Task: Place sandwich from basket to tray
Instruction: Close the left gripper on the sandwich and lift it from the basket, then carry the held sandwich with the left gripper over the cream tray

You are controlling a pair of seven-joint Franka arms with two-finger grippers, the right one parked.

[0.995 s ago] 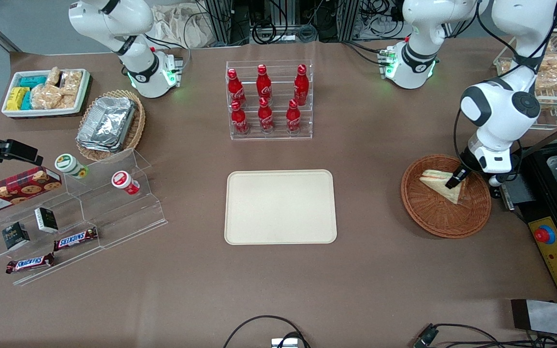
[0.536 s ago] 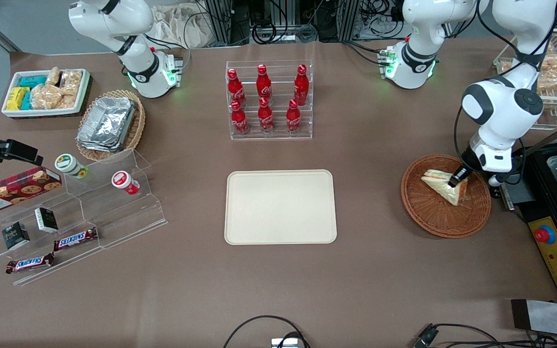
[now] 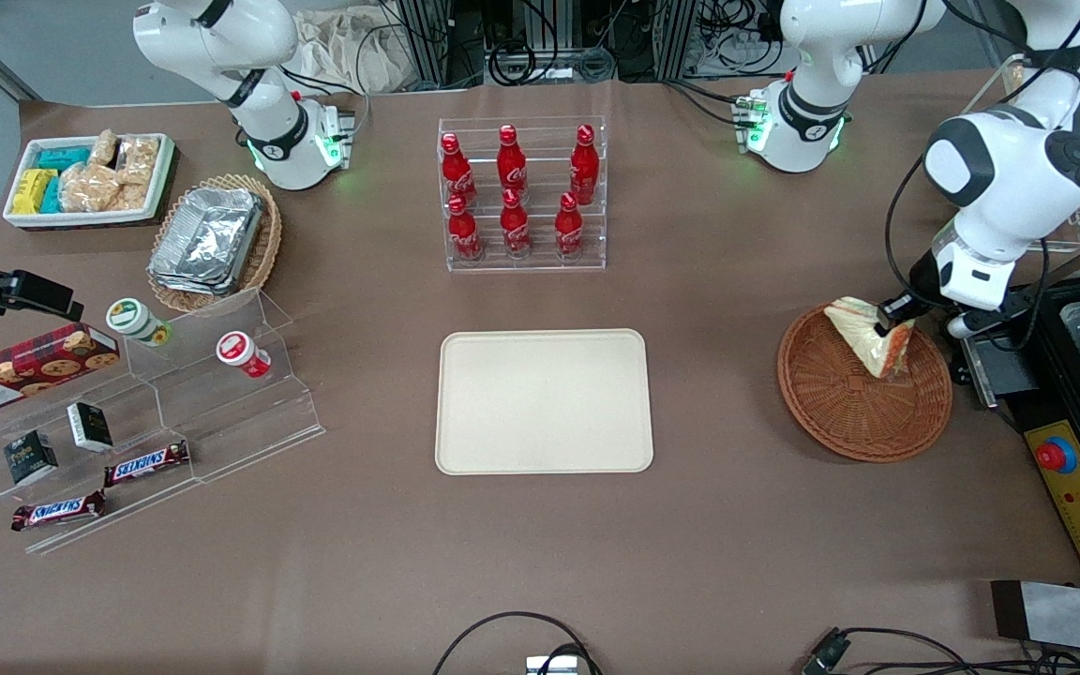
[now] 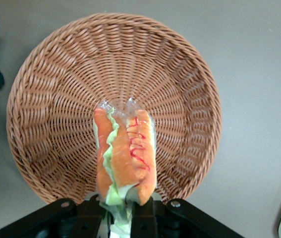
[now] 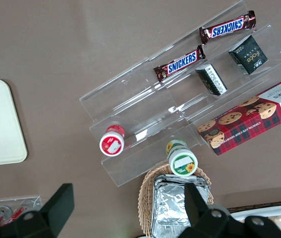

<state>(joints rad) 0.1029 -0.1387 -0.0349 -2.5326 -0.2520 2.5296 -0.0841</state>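
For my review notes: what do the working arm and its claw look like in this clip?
The left arm has glossy white rounded shells with dark grey joint caps and black bands; a black cable loops alongside it. Its base glows green. The claw is black, with a slim finger; the wrist camera shows black angular finger mounts.

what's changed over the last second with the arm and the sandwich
The tool, shut on the plastic-wrapped triangular sandwich, has risen and lifted it off the round reddish-brown wicker basket; the sandwich now hangs tilted above the basket's rim, closer to the front camera. The basket and the cream rectangular tray stayed put; the tray holds nothing.
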